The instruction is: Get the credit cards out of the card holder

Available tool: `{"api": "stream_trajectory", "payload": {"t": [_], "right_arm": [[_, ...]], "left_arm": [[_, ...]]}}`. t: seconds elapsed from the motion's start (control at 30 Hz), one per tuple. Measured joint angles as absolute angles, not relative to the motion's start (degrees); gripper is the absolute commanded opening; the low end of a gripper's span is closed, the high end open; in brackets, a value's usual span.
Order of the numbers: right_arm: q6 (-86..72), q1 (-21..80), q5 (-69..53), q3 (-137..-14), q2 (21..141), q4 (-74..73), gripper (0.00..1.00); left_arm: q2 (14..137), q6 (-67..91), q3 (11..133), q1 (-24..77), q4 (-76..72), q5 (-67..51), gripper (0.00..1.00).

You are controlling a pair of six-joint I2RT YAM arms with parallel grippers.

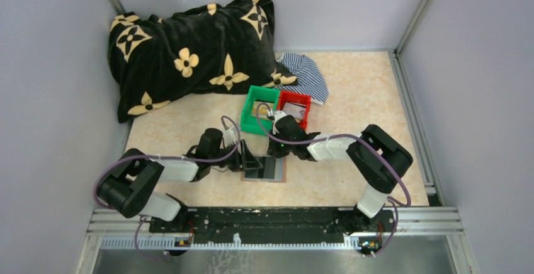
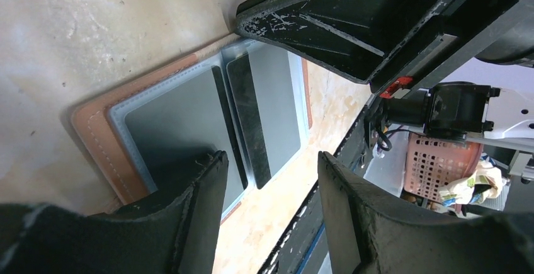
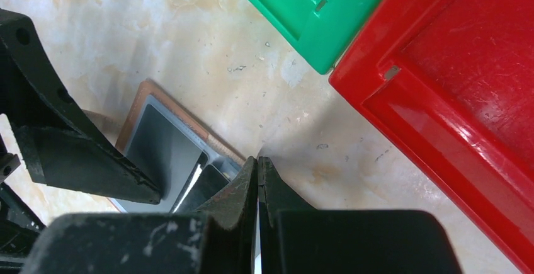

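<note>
Card holder (image 2: 176, 116) lies open, flat on table (image 2: 75, 34); L gripper (image 2: 271, 160) spread wide just above its panels, R gripper (image 3: 258, 164) fingers pinched together at its edge.

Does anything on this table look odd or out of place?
A big black flowered blanket is heaped at the far left, a striped cloth crumpled beside it; both seem unrelated to the open card holder nearer the front. Nothing looks spilled or broken.
</note>
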State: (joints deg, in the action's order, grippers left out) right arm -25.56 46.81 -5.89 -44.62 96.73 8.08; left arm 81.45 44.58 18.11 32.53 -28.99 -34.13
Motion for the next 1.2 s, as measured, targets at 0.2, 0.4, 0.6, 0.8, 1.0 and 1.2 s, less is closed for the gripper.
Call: {"api": "stream_trajectory", "payload": {"t": [0.2,0.4,0.6,0.8,1.0,1.2], "right_arm": [[-25.6,46.8,-5.9,-44.1,96.3,8.2,0.0],[-25.7,46.8,-5.9,-43.7,96.1,8.4,0.0],[-25.7,46.8,-5.9,-43.5,96.0,8.7,0.0],[-25.7,46.8,-5.9,-43.5,96.0,8.8,0.0],[-25.8,46.8,-6.0,-42.8,95.7,9.6,0.0],[-26.1,46.8,-6.0,-42.7,95.7,9.8,0.0]], "left_arm": [[86.3,45.6,19.0,32.5,-33.6,-35.5,0.61],[91.3,47.9,19.0,32.8,-40.6,-37.6,0.61],[94.0,50.3,18.3,33.0,-45.2,-38.9,0.46],[96.9,52.6,16.6,33.0,-49.4,-39.8,0.34],[103.2,57.0,15.0,33.0,-59.5,-41.6,0.22],[107.2,59.9,14.0,33.0,-65.6,-42.1,0.0]]}}
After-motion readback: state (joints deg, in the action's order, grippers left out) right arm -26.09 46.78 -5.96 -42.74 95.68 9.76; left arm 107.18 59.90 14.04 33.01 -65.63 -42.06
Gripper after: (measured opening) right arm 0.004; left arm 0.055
